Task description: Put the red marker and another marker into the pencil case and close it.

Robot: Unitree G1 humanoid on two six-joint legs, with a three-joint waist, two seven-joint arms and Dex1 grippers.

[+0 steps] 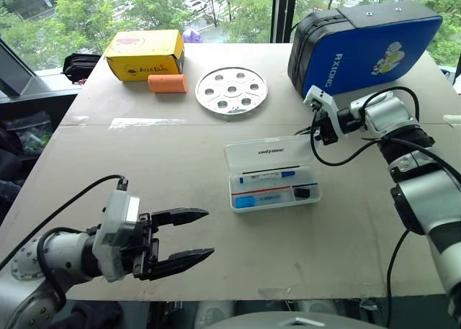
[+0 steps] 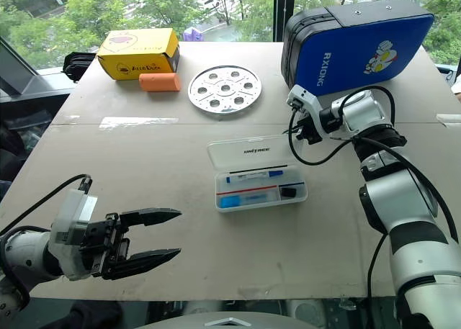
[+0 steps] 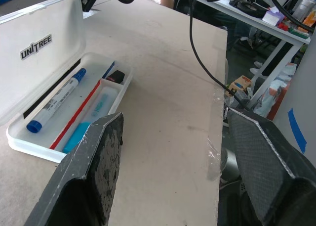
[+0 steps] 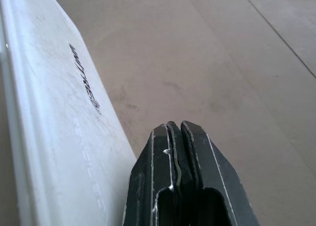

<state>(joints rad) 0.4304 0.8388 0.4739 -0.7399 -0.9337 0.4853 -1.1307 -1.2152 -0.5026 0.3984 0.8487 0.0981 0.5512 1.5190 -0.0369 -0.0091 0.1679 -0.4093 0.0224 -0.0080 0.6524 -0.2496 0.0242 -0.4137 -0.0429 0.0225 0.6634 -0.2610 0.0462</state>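
Note:
The pencil case (image 1: 311, 197) lies open at mid-table with its lid (image 1: 263, 155) raised behind it. In the tray lie a blue-capped marker (image 1: 268, 176), a thin red strip (image 1: 261, 191), a light blue piece (image 1: 245, 201) and a small black piece (image 1: 301, 193). My right gripper (image 1: 308, 131) is shut on nothing, just beyond the lid's far right corner; in its wrist view the shut fingertips (image 4: 175, 132) sit beside the lid (image 4: 59, 127). My left gripper (image 1: 198, 235) is open and empty over the near left of the table, pointing towards the case (image 3: 19, 137).
A big blue-and-black bag (image 1: 367, 44) stands right behind my right gripper. At the back are a round metal plate with holes (image 1: 231, 91), a yellow box (image 1: 144, 54) and an orange block (image 1: 167, 83). The table's right edge (image 3: 219, 112) is near.

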